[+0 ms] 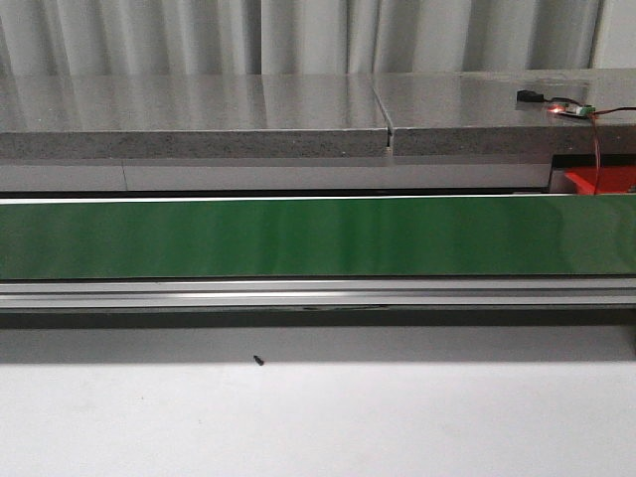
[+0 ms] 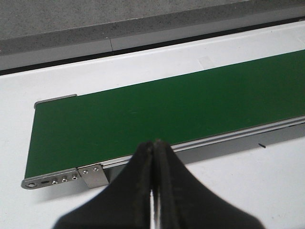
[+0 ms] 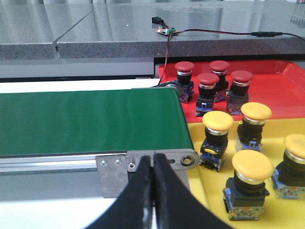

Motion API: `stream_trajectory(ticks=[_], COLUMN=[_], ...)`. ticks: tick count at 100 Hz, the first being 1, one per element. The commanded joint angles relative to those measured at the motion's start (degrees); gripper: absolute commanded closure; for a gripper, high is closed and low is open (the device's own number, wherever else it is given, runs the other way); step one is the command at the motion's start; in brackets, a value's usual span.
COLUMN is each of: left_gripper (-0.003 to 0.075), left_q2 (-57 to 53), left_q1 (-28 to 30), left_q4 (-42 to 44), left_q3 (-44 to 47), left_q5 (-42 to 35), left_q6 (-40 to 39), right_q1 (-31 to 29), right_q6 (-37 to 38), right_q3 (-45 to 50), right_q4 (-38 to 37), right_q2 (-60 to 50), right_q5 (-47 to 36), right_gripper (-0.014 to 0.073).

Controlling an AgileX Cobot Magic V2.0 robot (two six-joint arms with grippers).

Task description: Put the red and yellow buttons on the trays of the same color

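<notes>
In the right wrist view, several red buttons (image 3: 208, 86) stand on the red tray (image 3: 271, 90), and several yellow buttons (image 3: 251, 181) stand on the yellow tray (image 3: 209, 191), both just past the belt's end. My right gripper (image 3: 153, 164) is shut and empty, hovering at the belt's end bracket, to the left of the yellow tray. My left gripper (image 2: 153, 149) is shut and empty over the belt's near rail at its other end. In the front view only a corner of the red tray (image 1: 601, 180) shows; neither gripper appears there.
The green conveyor belt (image 1: 298, 238) runs across the table with nothing on it. A grey stone ledge (image 1: 199, 114) lies behind, carrying a small circuit board (image 1: 568, 107) with wires. A tiny black speck (image 1: 257, 360) lies on the white tabletop.
</notes>
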Motion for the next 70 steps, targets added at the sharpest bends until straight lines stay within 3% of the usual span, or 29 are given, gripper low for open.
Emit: stream_trajectory(ticks=[1,70], left_gripper=[0.0739,0.0739], left_q2=[0.5,0.5], left_q1=[-0.6,-0.6], left_q4=[-0.9,-0.9], left_q3=[-1.3,-1.3], left_q5=[-3.9,-3.9], left_q6=[0.1,0.1], right_q1=[0.0,0.0], right_q6=[-1.0,-1.0], right_q3=[-0.6,-0.8], right_q4=[0.3,0.3], right_q2=[-1.3,-1.2], right_q5=[-4.7,-5.4], right_gripper=[0.0657,0.0661])
